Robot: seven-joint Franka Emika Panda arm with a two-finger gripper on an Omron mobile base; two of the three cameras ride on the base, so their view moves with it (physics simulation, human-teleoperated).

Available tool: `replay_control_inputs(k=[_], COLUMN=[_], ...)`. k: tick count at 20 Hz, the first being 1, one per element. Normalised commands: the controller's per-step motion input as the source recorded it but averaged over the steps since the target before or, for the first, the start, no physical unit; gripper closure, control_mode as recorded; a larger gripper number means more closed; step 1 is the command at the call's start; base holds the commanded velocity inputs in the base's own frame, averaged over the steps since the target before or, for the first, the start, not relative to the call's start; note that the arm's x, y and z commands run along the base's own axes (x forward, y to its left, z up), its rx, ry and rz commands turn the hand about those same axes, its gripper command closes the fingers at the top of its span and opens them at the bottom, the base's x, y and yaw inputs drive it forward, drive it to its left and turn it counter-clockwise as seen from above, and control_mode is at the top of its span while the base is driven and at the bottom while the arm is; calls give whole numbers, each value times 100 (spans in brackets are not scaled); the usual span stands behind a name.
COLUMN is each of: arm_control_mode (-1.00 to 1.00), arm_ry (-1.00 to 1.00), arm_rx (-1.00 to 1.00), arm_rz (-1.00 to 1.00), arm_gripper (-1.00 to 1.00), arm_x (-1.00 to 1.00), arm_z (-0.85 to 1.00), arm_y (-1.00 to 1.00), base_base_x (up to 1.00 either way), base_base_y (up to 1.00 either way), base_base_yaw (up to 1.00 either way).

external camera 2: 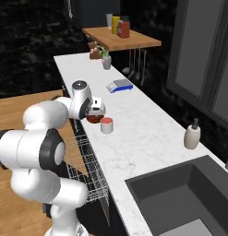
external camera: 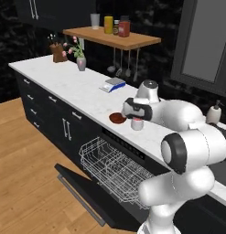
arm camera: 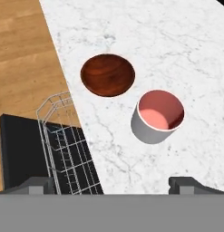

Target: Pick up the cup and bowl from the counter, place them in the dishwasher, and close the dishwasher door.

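Near the front edge of the white marble counter (arm camera: 177, 41), one cup (arm camera: 158, 116) and one bowl (arm camera: 107, 74) are sitting just beside each other without touching. The cup is a short cylinder with pale grey sides and a red inside, standing upright; the bowl is shallow, round and dark reddish-brown, a little wider than the cup. The gripper (arm camera: 111, 185) is hovering above them with its two fingertips (arm camera: 185, 185) spread wide apart and nothing between them. Bare marble is lying open all around the pair, with a small scale (external camera: 112, 84) well apart further along the counter. Just below the counter edge, the dishwasher (external camera: 128, 151) is standing open, its one white wire rack (external camera: 115, 170) pulled out over the dishwasher door (external camera: 82, 194), which is lying folded down above the wooden floor (external camera: 23, 183). Far along the right base view, one soap bottle (external camera 2: 192, 135) is standing beside the dark sink (external camera 2: 189, 198).
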Motion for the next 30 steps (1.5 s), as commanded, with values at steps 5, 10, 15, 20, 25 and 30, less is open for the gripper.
replay_control_inputs(k=[5,10,15,20,25,30], arm_control_mode=[-100,-100,-100,-100,-100,-100], arm_ry=[4,2,2,0,4,7], arm_rx=[-2,-1,0,0,0,0], arm_rz=[0,0,0,0,0,0], arm_gripper=[-100,-100,-100,-100,-100,-100], arm_x=[40,23,19,51,52,21], arm_z=[-13,-36,-42,-30,-30,-19], arm_y=[-1,-18,-30,-11,-5,0], base_base_x=[0,0,0,0,0,0], base_base_y=[0,0,0,0,0,0], base_base_yaw=[0,0,0,0,0,0])
